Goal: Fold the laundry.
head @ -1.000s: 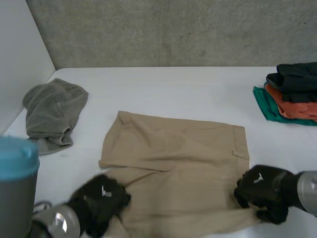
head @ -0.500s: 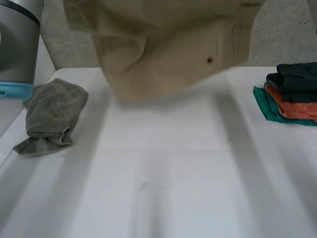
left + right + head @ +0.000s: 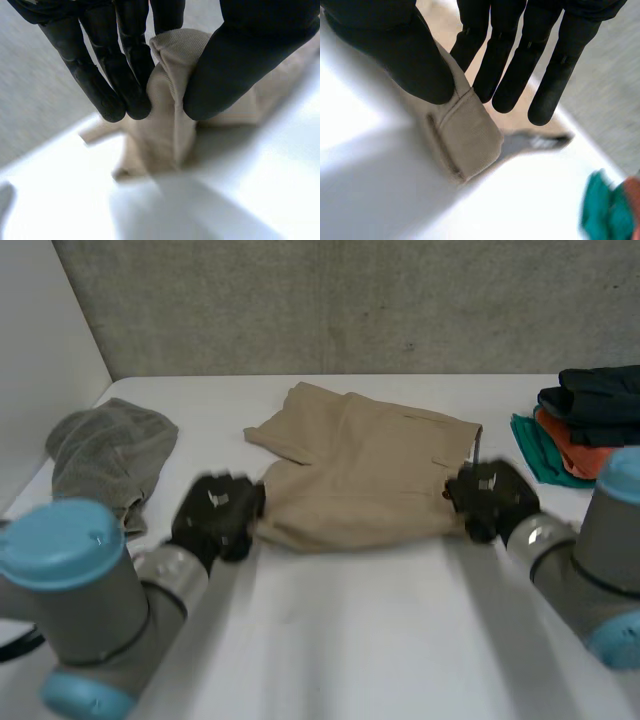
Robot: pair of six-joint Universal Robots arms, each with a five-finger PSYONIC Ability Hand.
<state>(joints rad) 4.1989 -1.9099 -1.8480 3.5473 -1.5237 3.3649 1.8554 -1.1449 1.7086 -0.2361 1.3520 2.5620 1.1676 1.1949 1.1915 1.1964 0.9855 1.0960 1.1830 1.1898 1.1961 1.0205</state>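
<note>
Tan shorts (image 3: 365, 470) are being laid out on the white table (image 3: 350, 630), toward its back middle. My left hand (image 3: 215, 512) pinches the near left corner of the shorts (image 3: 170, 100) between thumb and fingers. At the near right corner, by the waistband, my right hand (image 3: 487, 497) pinches the shorts (image 3: 465, 137) the same way. Both corners hang slightly above the table.
A crumpled grey-green towel (image 3: 105, 465) lies at the left edge. A stack of folded clothes (image 3: 590, 425), dark over orange over teal, sits at the right edge. A concrete wall runs behind the table. Bare table lies in front of the shorts.
Both hands took the shorts' near corners, swung the cloth up high, and have brought it down farther back on the table, spread out.
</note>
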